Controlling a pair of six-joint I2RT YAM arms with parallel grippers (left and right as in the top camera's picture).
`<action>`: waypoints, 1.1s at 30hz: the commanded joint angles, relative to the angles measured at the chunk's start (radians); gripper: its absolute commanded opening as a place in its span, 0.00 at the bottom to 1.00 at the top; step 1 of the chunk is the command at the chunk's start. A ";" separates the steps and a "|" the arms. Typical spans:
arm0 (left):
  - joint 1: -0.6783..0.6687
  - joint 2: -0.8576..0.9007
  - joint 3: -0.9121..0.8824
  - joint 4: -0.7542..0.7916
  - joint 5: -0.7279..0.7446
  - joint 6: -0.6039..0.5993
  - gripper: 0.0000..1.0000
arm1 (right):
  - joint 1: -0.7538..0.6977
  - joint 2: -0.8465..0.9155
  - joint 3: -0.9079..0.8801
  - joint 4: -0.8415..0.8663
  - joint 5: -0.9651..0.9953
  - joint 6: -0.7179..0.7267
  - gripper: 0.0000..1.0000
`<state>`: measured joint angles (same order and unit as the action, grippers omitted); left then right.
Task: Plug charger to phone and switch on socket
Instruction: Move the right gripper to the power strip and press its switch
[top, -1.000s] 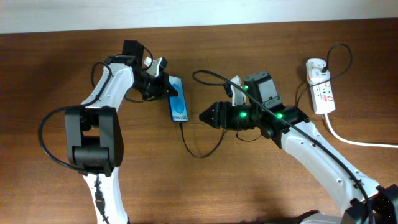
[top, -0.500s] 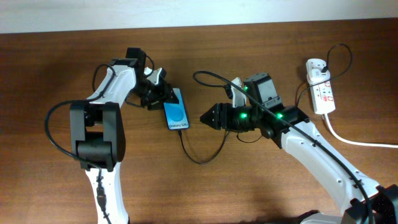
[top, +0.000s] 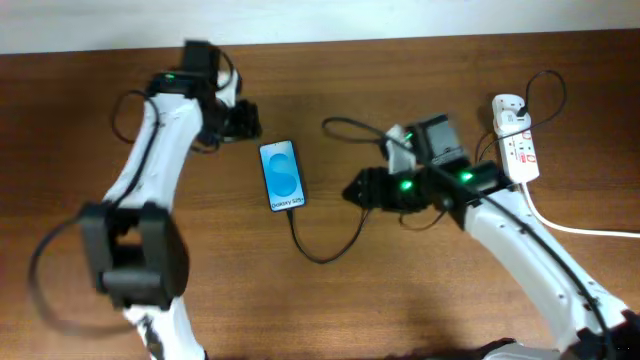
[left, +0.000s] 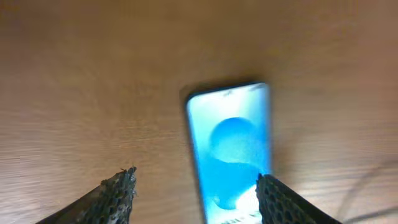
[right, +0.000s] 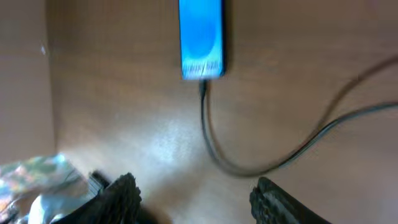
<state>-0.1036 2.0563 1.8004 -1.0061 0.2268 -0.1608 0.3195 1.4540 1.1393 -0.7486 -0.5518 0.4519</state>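
Observation:
The phone (top: 281, 176) lies flat on the table with its blue screen up, also seen in the left wrist view (left: 230, 149) and the right wrist view (right: 201, 37). The charger (top: 322, 257) is a thin black cable whose tip meets the phone's bottom edge (right: 203, 86); it loops right and back toward the socket (top: 517, 145) at far right. My left gripper (top: 243, 120) stands open up-left of the phone, apart from it, holding nothing (left: 196, 178). My right gripper (top: 352, 190) is open to the right of the phone, above the cable loop, empty (right: 193, 185).
A thick white cord (top: 580, 228) runs from the socket off the right edge. The table's far edge (top: 400, 40) lies just behind both arms. The right arm's body spans the space between the cable loop and the socket.
My left gripper opened, let go of the phone and drew back up-left. The phone went from tilted in the grip to flat on the table. The right arm shifted slightly right.

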 joint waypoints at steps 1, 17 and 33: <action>0.006 -0.262 0.041 0.010 -0.014 -0.006 0.70 | -0.092 -0.053 0.132 -0.112 0.132 -0.086 0.62; 0.006 -0.374 0.040 -0.006 -0.014 -0.006 0.99 | -0.760 0.095 0.177 -0.060 0.429 -0.186 0.63; 0.006 -0.374 0.040 -0.006 -0.014 -0.006 0.99 | -0.785 0.665 0.232 0.522 0.445 -0.132 0.62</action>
<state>-0.1036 1.6886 1.8324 -1.0115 0.2195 -0.1646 -0.4679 2.0872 1.3560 -0.2424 -0.1192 0.3042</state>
